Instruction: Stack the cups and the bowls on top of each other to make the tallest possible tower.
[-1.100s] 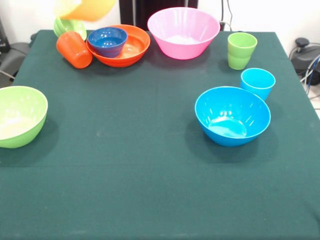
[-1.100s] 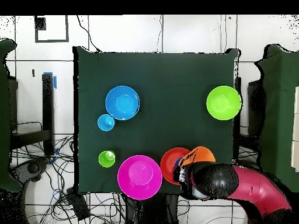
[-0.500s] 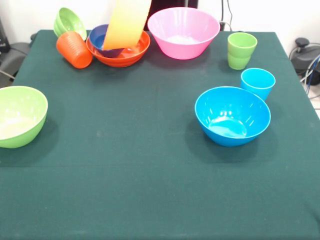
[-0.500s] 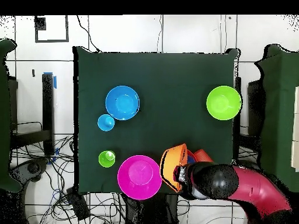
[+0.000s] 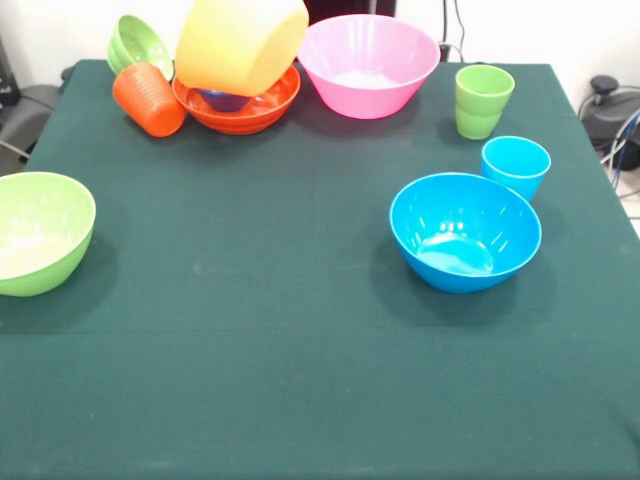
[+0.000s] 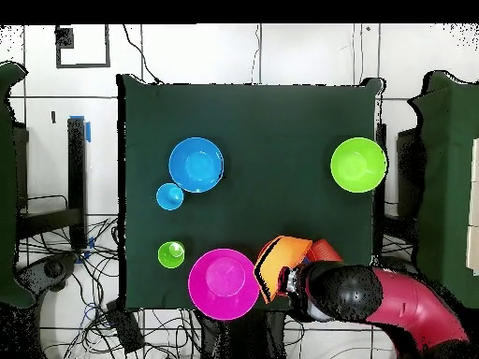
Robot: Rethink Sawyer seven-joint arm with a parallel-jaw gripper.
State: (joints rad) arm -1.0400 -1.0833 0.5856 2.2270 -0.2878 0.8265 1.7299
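1. A large orange bowl [image 5: 240, 45] is hanging tilted, mouth turned away, at the upper left of the front view, above the red-orange bowl [image 5: 250, 105].
2. The red-orange bowl is sitting on the tabletop [image 5: 300, 330] with a small dark blue bowl [image 5: 222, 99] showing inside it, under the raised bowl.
3. An orange cup [image 5: 148, 99] is lying on its side just left of the red-orange bowl, with a small green bowl [image 5: 137, 42] tilted behind it.
4. The large pink bowl [image 5: 367, 64] is standing upright just right of the red-orange bowl, at top centre.
5. A lime green cup [image 5: 483, 100] and a light blue cup [image 5: 515, 167] are standing upright at the upper right; the blue bowl [image 5: 465, 231] is sitting just beside the light blue cup.
6. A lime green bowl [image 5: 40, 232] is resting alone at the left edge.
7. In the overhead view the arm [image 6: 393, 304] is reaching over the orange bowl at lower centre; the end effector itself is at the bowl's rim, but I cannot tell whether it is apart or together.
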